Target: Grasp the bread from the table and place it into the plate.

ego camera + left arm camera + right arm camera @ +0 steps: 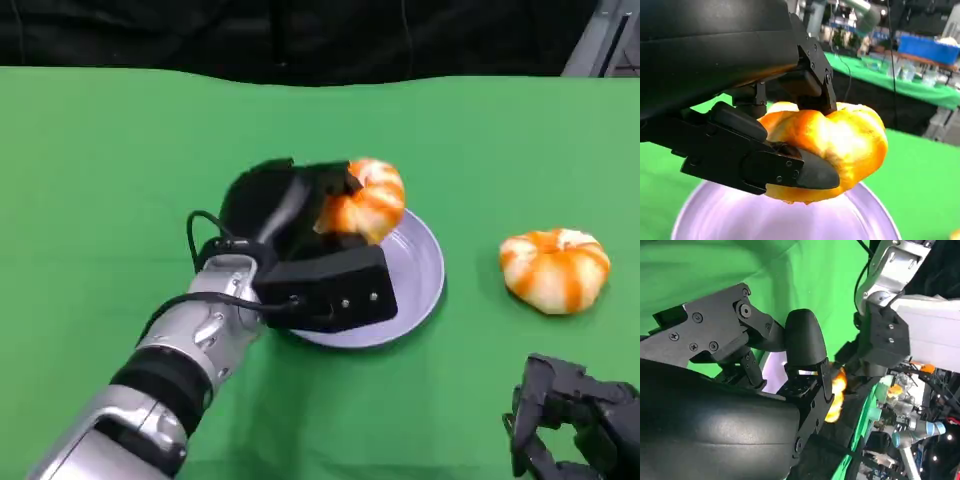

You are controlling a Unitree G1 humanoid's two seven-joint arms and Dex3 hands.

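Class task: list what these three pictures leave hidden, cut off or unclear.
1. Head view: the left hand covers the near side of the held bread and part of the plate.
2. Head view: the right hand is cut by the frame edge.
3. Left wrist view: the background benches are blurred.

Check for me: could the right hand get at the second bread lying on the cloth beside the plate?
Probably yes. The second bread lies in the open just beyond the idle right hand; the left hand is busy over the plate with its own bread.
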